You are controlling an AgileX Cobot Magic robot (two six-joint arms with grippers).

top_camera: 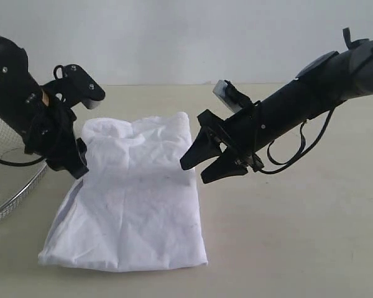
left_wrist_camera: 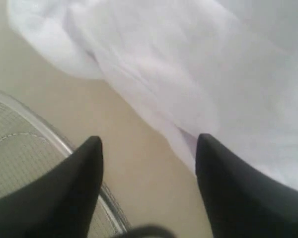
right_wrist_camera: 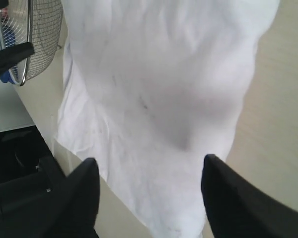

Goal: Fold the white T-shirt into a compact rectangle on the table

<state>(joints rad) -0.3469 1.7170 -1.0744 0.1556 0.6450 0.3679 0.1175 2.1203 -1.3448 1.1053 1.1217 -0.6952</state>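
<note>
the white t-shirt (top_camera: 133, 198) lies on the table (top_camera: 298, 242), folded into a long strip that runs from close to the near edge back toward the middle, left of centre. the side facing up is plain white and wrinkled. the left gripper (left_wrist_camera: 149, 141) hangs just beside the strip's left edge, between it and a wire basket (top_camera: 9, 186) at the table's left edge. its jaws stand wide with nothing between them. the right gripper (top_camera: 195, 172) hovers at the strip's right edge, jaws wide too and empty.
</note>
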